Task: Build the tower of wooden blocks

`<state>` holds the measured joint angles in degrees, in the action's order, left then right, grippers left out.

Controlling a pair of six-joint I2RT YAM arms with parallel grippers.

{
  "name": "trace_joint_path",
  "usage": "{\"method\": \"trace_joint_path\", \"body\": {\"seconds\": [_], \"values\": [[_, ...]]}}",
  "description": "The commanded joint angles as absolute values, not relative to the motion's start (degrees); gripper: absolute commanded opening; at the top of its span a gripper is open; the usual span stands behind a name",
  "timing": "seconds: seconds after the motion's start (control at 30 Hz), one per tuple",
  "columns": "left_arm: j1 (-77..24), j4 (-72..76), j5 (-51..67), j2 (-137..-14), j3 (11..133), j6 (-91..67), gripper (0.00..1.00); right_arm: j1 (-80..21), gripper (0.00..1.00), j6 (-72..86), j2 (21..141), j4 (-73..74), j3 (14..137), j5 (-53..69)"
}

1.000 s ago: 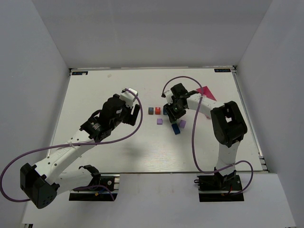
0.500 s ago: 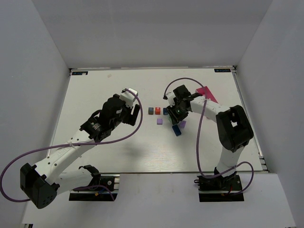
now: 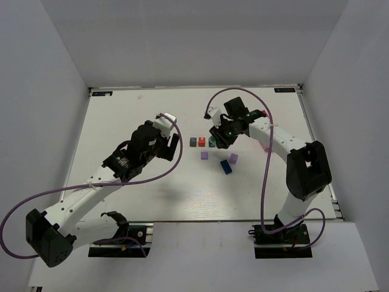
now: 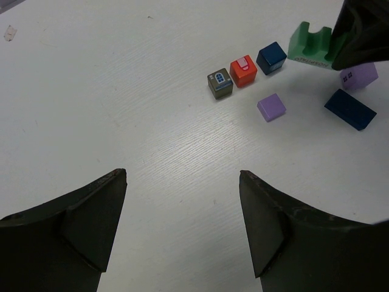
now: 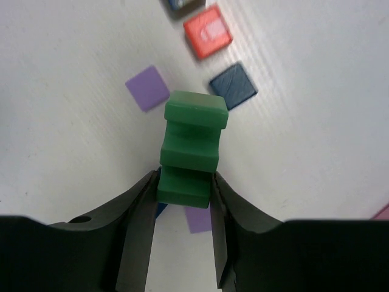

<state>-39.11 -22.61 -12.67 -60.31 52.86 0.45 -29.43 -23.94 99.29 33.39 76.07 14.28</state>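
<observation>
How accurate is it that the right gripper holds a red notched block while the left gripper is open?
The notched block in the right gripper is green, not red, per the right wrist view; the left gripper is indeed open.

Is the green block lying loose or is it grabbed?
Grabbed. The right gripper has its jaws pressed on both sides of the green block.

The right gripper [image 5: 183, 182] now closes on the green notched block [image 5: 191, 146] and lifts it near the red cube [image 3: 202, 142], while its arm stretches farther out from that cube.
</observation>
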Motion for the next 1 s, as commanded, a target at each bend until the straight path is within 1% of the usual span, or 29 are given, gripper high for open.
{"method": "trace_joint_path", "body": {"seconds": [0.0, 0.07, 0.2, 0.33, 0.7, 0.8, 0.97], "values": [[-38.85, -22.06, -13.45, -58.71, 52.47, 0.44, 0.85, -30.14, 0.26, -32.33, 101.5, 34.89, 81.99, 18.01], [-38.85, -22.06, -13.45, -58.71, 52.47, 0.44, 0.85, -30.32, 0.26, -34.62, 103.26, 36.64, 85.24, 18.02], [-38.85, -22.06, -14.06, -58.19, 52.47, 0.44, 0.85, -31.02, 0.2, -40.94, 107.92, 40.16, 90.26, 18.19], [-38.85, -22.06, -14.06, -57.48, 52.47, 0.44, 0.86, -31.55, 0.2, -44.12, 112.14, 40.43, 93.07, 17.67], [-38.85, -22.06, -14.06, -56.87, 52.47, 0.44, 0.86, -31.73, 0.2, -53.96, 118.39, 45.87, 102.04, 20.04], [-38.85, -22.06, -14.06, -56.87, 52.47, 0.44, 0.86, -31.73, 0.19, -57.29, 120.4, 46.76, 104.06, 20.74], [-38.85, -22.06, -14.06, -56.87, 52.47, 0.44, 0.86, -31.82, 0.19, -62.47, 123.75, 52.46, 109.67, 21.8]]}}
